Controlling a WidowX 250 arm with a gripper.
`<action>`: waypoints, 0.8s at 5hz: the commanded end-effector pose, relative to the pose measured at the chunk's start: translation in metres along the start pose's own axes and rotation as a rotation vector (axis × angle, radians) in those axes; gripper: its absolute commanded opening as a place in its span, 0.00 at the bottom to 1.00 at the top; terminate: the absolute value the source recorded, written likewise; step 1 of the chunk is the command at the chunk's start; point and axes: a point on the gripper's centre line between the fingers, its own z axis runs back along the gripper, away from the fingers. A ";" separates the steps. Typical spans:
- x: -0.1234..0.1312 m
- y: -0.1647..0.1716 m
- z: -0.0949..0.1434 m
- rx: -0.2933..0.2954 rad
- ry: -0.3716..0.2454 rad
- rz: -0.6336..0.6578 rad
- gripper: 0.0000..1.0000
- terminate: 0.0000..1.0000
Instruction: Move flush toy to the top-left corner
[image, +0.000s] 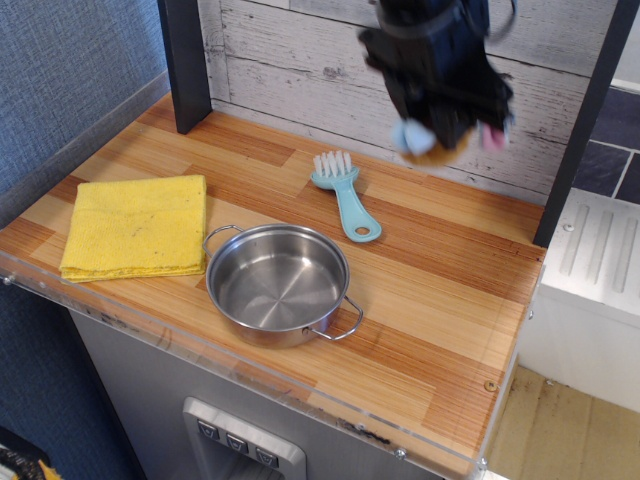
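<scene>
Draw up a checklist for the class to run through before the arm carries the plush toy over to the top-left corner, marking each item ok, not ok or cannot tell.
1. Plush toy held in gripper: ok.
2. Toy lifted off the countertop: ok.
3. Top-left corner free of objects: ok.
4. Yellow cloth, pot and teal brush lying low under the carry path: ok.
5. Firmness of the grip: cannot tell, picture blurred.

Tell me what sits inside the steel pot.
Nothing: the round stainless steel pot shows only its bare shiny bottom. Its near inner wall is hidden by the rim, so that strip cannot be checked.
</scene>
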 end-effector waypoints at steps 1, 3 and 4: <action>-0.007 0.059 0.067 0.092 0.026 0.097 0.00 0.00; -0.041 0.121 0.060 0.220 0.167 0.201 0.00 0.00; -0.052 0.136 0.042 0.254 0.171 0.272 0.00 0.00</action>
